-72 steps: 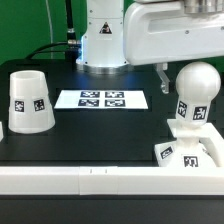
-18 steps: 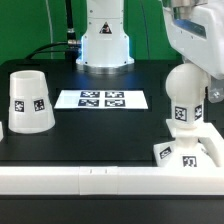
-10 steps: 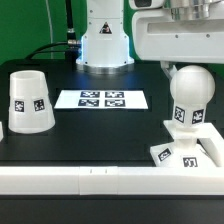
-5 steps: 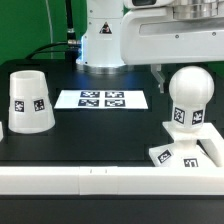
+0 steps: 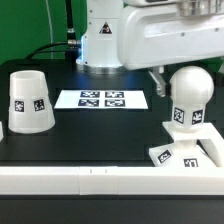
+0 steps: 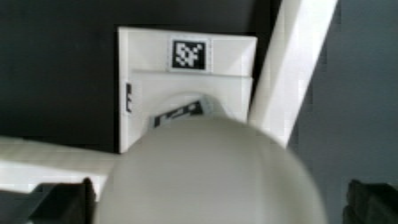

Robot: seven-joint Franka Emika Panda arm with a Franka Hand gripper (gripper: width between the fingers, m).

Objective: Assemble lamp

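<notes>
Three lamp parts: bulb [image 5: 190, 92], base [image 5: 208, 150] and shade [image 5: 28, 101], all white with black-and-white tags, all on the black desk [image 5: 100, 135].
Tool [image 6: 217, 198]: spread. In the wrist view its two dark fingertips [image 6: 63, 200] show on either side of the bulb's round head, with a dark gap between each tip and the head, so it pinches nothing.
Bulb: directly under the tool, between its fingers, standing upright on the base; the tag on its stem faces the exterior camera.
Base: below the tool and under the bulb, flat on the desk, just beside the white rail [image 5: 90, 180] along the desk's front edge; one of its tags is sharp in the wrist view.
Shade: well apart from the tool, toward the exterior view's left, wide end down.
Marker board [image 5: 103, 99]: flat on the desk, between the shade and the tool, touching neither.
Arm [image 5: 150, 40]: its white body sits above and behind the bulb in the exterior view and hides most of the tool there.
</notes>
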